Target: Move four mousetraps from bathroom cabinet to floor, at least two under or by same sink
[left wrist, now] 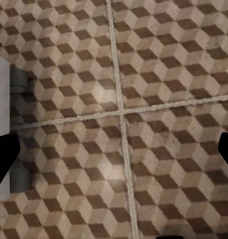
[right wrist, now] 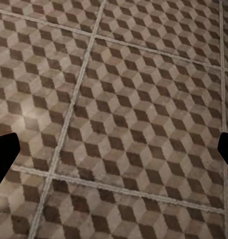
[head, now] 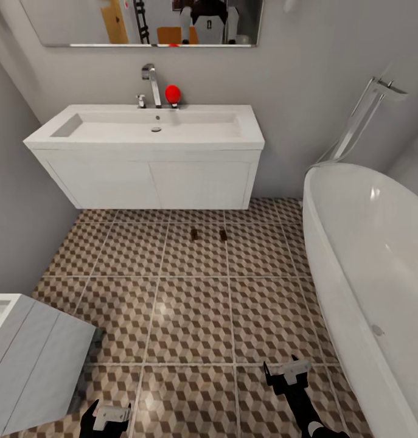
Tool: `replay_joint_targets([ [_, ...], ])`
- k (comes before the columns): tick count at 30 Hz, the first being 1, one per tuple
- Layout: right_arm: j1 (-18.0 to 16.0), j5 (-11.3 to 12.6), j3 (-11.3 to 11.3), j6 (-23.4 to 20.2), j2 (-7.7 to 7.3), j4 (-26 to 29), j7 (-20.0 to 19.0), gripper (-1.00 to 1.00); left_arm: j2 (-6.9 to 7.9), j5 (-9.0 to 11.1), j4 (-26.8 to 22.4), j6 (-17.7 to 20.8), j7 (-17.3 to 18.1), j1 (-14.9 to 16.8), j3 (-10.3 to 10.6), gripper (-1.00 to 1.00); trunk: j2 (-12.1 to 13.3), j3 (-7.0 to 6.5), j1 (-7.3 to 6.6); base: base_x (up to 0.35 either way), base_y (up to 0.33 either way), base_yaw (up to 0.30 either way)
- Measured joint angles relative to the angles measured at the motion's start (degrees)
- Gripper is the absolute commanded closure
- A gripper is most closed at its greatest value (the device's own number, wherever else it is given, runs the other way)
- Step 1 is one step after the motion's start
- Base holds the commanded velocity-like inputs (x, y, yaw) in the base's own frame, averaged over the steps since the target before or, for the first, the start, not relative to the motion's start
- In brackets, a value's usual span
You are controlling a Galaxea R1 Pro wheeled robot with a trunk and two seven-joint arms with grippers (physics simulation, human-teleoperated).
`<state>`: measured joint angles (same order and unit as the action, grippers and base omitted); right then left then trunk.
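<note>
Two traps (head: 194,233) lie on floor (head: 190,316) just before the sink (head: 154,131), well ahead of me. Left gripper (head: 105,417) and right gripper (head: 286,372) both spread, empty. I'd guess they're light, stiff, thin; pinch board edges, avoid wire.

Two small dark mousetraps (head: 194,233) (head: 223,233) on the bathroom floor (head: 190,316) were too small for detail; the bathtub (head: 379,267) ran off-frame.
</note>
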<state>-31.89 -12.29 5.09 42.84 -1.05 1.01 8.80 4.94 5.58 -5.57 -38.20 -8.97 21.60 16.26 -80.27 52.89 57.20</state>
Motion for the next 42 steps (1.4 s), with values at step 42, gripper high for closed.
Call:
replay_joint_targets([
  [42, 0.5, 0.0, 0.0, 0.0, 0.18, 0.0, -0.1, -1.0, -0.73, 0.0, 1.5, 0.0, 0.0, 0.0, 0.0, -1.0, 16.9, -11.44, -9.23, 0.0, 0.0, 0.0],
])
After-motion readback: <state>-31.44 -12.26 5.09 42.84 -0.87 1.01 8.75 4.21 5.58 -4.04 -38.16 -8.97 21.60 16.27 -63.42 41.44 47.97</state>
